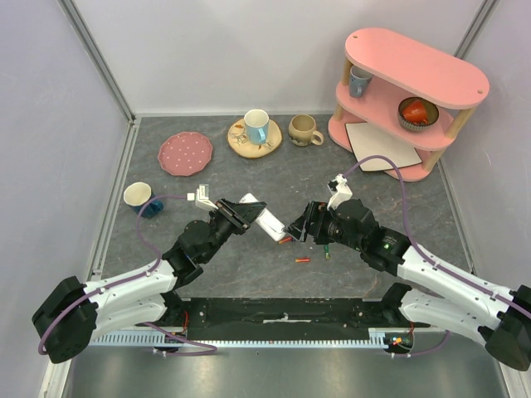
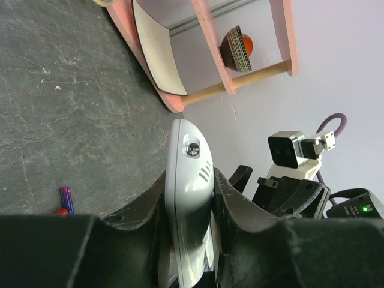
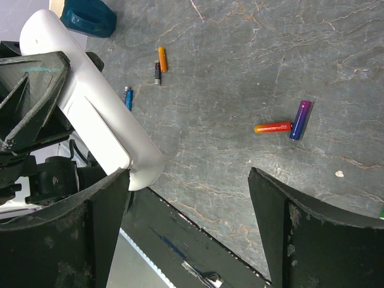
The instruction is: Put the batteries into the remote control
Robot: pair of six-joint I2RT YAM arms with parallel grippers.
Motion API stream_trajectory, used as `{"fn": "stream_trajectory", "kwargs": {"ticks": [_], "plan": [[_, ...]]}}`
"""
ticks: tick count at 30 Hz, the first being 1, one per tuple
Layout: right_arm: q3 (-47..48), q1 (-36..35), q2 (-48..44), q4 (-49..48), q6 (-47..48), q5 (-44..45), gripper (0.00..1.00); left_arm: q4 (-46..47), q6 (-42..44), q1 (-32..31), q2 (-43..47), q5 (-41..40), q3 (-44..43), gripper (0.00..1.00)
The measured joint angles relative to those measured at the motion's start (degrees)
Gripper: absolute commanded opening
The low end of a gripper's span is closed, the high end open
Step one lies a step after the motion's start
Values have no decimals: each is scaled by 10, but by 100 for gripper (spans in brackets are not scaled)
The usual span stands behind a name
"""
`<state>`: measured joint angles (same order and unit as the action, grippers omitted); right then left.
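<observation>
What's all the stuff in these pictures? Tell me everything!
remote control: one, white, in the left gripper
batteries: at least five, orange, blue, red-orange, purple, green, loose on the table
plate: one, pink dotted, back left
white-blue mug: one, on a wooden coaster
beige mug: one, beside it
teal cup: one, far left
shelf: one, pink, back right, holding a small blue cup, patterned bowl, pale board
left gripper: one, black, shut on the remote control
right gripper: one, black, open, facing the remote control
</observation>
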<state>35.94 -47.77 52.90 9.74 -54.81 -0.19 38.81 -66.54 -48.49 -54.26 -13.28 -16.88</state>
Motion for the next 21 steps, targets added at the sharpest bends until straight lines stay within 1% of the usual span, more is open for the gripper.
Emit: {"fn": "stream_trajectory", "kwargs": {"ticks": [21], "plan": [[0,0,-13,6,0,0,89,-2,-11,0,3,4,0,2]]}}
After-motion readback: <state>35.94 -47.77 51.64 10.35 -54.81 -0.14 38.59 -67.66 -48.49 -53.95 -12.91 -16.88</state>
